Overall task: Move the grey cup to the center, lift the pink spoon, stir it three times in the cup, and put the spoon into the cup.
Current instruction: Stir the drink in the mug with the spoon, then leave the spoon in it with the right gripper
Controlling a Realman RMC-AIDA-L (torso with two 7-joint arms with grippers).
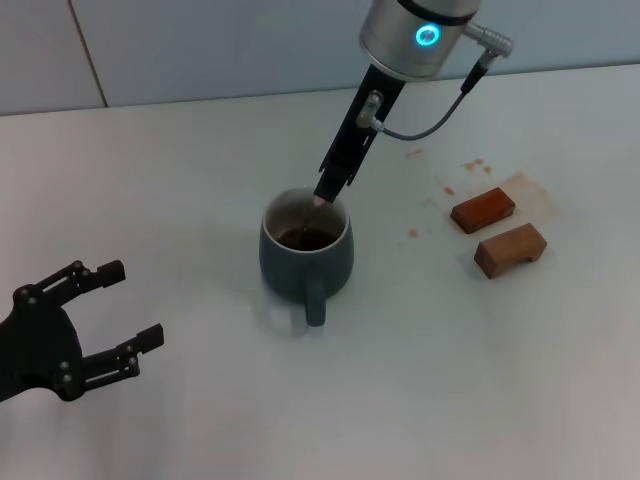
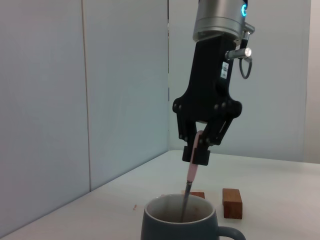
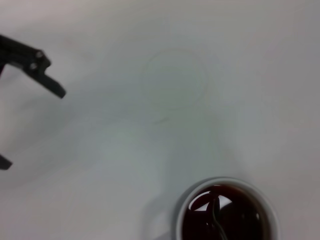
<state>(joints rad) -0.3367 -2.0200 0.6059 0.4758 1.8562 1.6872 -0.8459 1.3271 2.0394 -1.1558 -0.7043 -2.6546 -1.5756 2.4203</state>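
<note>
The left gripper [image 1: 108,313] is idling wide open over the smooth white table [image 1: 180,180]; mid-table, the rounded glazed grey cup [image 1: 305,256] is holding brown liquid, where the right gripper [image 2: 198,148] is pinching the slim pink spoon [image 2: 190,176] upright; two brown blocks [image 1: 497,229] are lying beyond

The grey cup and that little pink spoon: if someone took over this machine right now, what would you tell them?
Right gripper: shut on the pink spoon, above the grey cup, spoon bowl dipped in brown liquid.
Left gripper: open, parked at the table's left, holding nothing.
Done: cup stands mid-table, spoon lifted into it.
Left: finish any stirring, then release the spoon into the cup. Stirs so far cannot be told.
</note>
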